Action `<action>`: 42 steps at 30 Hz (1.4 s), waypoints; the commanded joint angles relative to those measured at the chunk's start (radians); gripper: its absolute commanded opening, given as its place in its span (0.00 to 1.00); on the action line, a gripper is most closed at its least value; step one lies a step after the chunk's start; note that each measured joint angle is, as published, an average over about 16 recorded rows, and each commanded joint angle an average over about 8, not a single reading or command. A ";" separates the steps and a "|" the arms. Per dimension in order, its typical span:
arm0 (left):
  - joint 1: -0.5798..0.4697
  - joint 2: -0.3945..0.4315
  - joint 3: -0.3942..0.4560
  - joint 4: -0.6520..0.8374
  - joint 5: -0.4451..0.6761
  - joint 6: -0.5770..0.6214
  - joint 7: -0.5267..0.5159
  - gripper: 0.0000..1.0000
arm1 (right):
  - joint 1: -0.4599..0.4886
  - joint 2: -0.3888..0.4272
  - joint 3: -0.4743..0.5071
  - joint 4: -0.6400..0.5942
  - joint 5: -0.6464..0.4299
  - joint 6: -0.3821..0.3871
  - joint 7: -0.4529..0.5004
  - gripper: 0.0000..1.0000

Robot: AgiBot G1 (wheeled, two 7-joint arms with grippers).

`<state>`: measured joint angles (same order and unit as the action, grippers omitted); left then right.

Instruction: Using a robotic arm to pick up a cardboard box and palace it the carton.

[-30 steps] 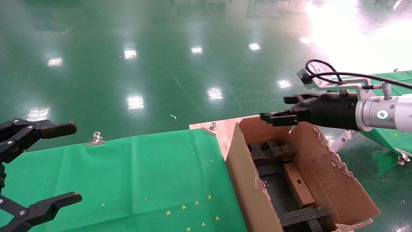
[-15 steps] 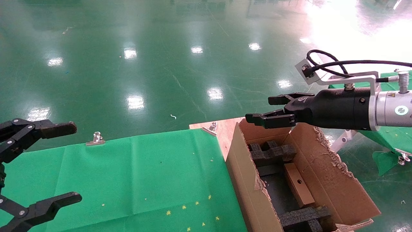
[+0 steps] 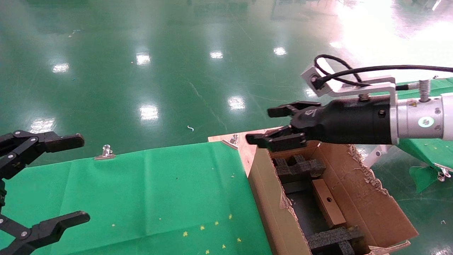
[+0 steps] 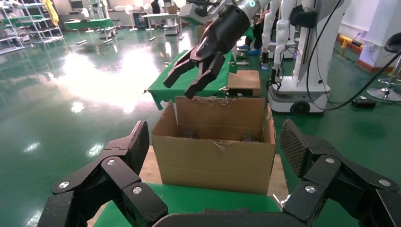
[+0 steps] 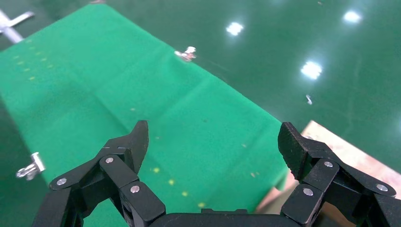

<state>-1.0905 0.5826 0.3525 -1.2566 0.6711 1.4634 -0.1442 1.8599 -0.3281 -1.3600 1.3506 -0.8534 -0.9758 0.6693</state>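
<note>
The carton [image 3: 357,198] stands open at the right of the green table, its flaps ragged. Inside it the flat cardboard box [image 3: 327,202] lies on edge between black foam blocks [image 3: 300,168]. My right gripper [image 3: 262,125], on the white arm with the teal ring, hangs open and empty above the carton's far left corner. The left wrist view shows the carton [image 4: 215,158] from the side with the right gripper [image 4: 178,90] above it. My left gripper [image 3: 80,177] is parked open at the table's left edge.
A green cloth [image 3: 159,191] covers the table, held by metal clips [image 3: 105,152]. A bare wooden corner [image 3: 247,143] shows beside the carton. Another green-covered table [image 3: 426,150] stands to the right. Other robots [image 4: 302,47] stand behind the carton in the left wrist view.
My right gripper has risen slightly and travelled left across the carton's far end, staying open. The left arm and the cardboard box have not moved.
</note>
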 commanded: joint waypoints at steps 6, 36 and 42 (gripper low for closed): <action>0.000 0.000 0.000 0.000 0.000 0.000 0.000 1.00 | -0.117 -0.042 0.160 -0.010 0.018 -0.077 -0.071 1.00; 0.000 0.000 0.000 0.000 0.000 0.000 0.000 1.00 | -0.617 -0.222 0.849 -0.052 0.096 -0.408 -0.378 1.00; 0.000 0.000 0.000 0.000 0.000 0.000 0.000 1.00 | -0.717 -0.259 0.986 -0.061 0.112 -0.475 -0.440 1.00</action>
<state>-1.0905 0.5825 0.3528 -1.2565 0.6708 1.4633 -0.1440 1.1481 -0.5846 -0.3806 1.2904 -0.7422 -1.4468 0.2331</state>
